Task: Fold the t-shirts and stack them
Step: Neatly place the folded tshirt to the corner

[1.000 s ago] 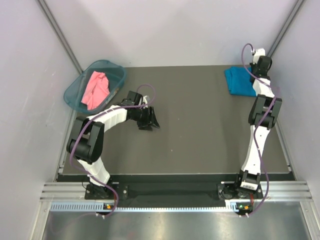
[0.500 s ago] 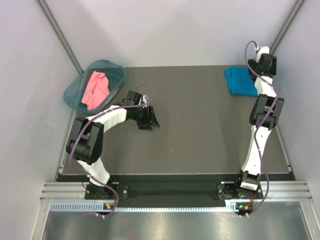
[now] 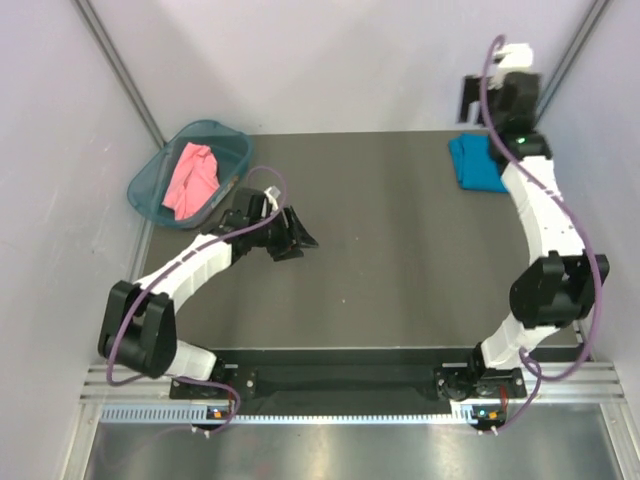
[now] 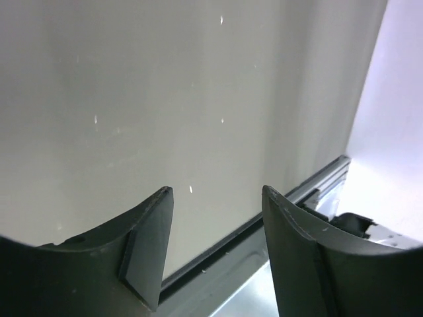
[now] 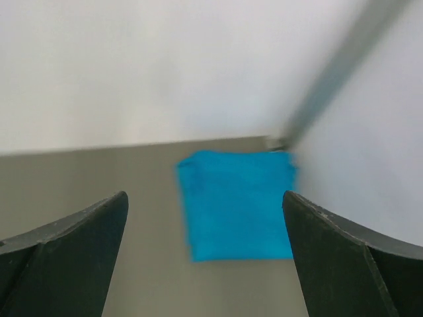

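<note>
Plainly, the right hand (image 5: pixel 205 198) hangs spread wide above the teal t-shirt (image 5: pixel 238 205) (left hand (image 4: pixel 217 191) likewise spread).

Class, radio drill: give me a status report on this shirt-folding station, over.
Left gripper open, empty, over table. Right gripper open, raised, clear of folded teal shirt. Pink shirt crumpled in basket. No obstruction seen.

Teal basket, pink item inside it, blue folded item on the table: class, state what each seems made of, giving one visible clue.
Teal basket: likely rigid plastic, smooth, slightly translucent; it holds an even moulded rim. Salmon-pink t-shirt inside: soft matte cloth, crumpled into folds. Teal-blue t-shirt: matte cloth too, folded flat into a neat rectangle.
</note>
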`<control>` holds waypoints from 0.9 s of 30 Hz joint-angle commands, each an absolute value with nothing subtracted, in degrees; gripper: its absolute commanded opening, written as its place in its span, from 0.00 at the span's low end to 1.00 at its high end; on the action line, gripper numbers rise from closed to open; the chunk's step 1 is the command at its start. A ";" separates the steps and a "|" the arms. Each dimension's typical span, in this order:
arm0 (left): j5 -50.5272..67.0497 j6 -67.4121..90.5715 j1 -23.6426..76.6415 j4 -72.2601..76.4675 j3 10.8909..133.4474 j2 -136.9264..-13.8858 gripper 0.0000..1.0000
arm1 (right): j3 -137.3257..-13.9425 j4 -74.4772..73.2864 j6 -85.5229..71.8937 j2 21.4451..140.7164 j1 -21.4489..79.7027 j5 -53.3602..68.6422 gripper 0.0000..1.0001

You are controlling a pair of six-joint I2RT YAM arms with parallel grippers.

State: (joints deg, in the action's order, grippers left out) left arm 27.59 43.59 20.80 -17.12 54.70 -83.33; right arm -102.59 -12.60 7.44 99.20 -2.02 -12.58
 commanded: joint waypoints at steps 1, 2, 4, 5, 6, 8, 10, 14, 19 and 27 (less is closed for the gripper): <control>26.90 49.12 21.09 -12.57 49.67 -77.44 0.61 | -91.52 -18.37 -3.05 93.62 5.79 -6.61 1.00; 26.55 49.91 21.53 -11.00 48.35 -76.47 0.62 | -88.62 -17.67 -4.99 91.43 7.28 -3.72 1.00; 24.36 52.46 22.23 -9.67 44.75 -73.40 0.63 | -79.66 -14.95 -9.57 85.36 12.37 -0.89 1.00; 23.65 53.17 23.28 -8.71 43.61 -72.43 0.64 | -76.50 -13.81 -11.15 83.34 14.13 1.30 1.00; 23.03 54.57 23.81 -6.44 41.24 -70.68 0.65 | -69.85 -12.58 -14.29 79.14 17.46 2.54 1.00; 20.23 55.54 26.09 -5.02 39.47 -68.92 0.67 | -62.88 -8.10 -17.30 74.64 20.90 3.60 1.00; 16.99 55.90 28.03 -2.64 36.92 -65.76 0.68 | -51.89 -2.24 -22.31 67.44 24.86 4.83 1.00; 12.14 57.30 31.72 2.71 30.08 -57.41 0.70 | -33.79 3.15 -31.88 54.17 26.46 6.33 1.00; 6.69 67.30 31.99 7.47 12.33 -28.56 0.73 | -10.59 -6.47 -48.57 23.28 26.37 4.39 1.00; 12.73 68.31 32.34 -5.28 5.88 -8.24 0.74 | -7.55 -31.55 -55.73 -0.02 26.72 -1.15 1.00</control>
State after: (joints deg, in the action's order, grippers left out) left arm 8.62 69.10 32.10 -3.46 4.14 -4.62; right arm -4.64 -22.33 -51.77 0.58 26.48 1.80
